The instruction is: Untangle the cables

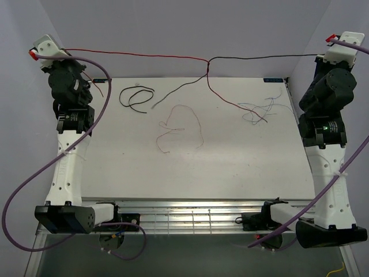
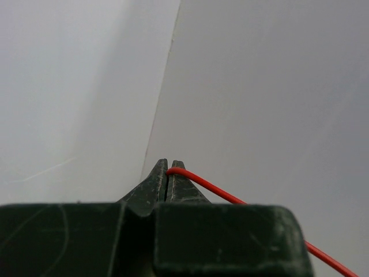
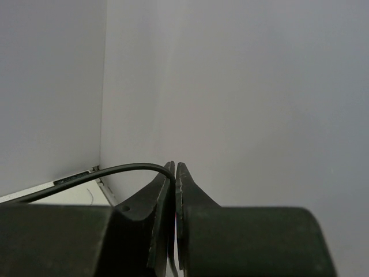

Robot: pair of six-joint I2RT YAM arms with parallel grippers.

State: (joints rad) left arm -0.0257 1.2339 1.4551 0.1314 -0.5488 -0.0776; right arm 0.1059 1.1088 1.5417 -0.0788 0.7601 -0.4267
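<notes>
My left gripper (image 1: 57, 52) is raised at the far left and shut on the red cable (image 1: 138, 55); the left wrist view shows the closed tips (image 2: 166, 168) pinching the red cable (image 2: 230, 197). My right gripper (image 1: 322, 56) is raised at the far right and shut on a black cable (image 1: 259, 56), which the right wrist view shows in the closed tips (image 3: 174, 167) as a black cable (image 3: 104, 172). The two stretched cables cross and twist at the back middle (image 1: 209, 62), then trail down onto the table (image 1: 115, 173). A second black cable (image 1: 135, 97), a pale pink one (image 1: 181, 130) and a blue-grey one (image 1: 259, 109) lie loose.
Grey walls enclose the table at the back and both sides. Thick purple hoses (image 1: 86, 133) loop from each arm. The arm bases (image 1: 63, 216) sit at the near edge beside a slatted metal strip (image 1: 190, 216).
</notes>
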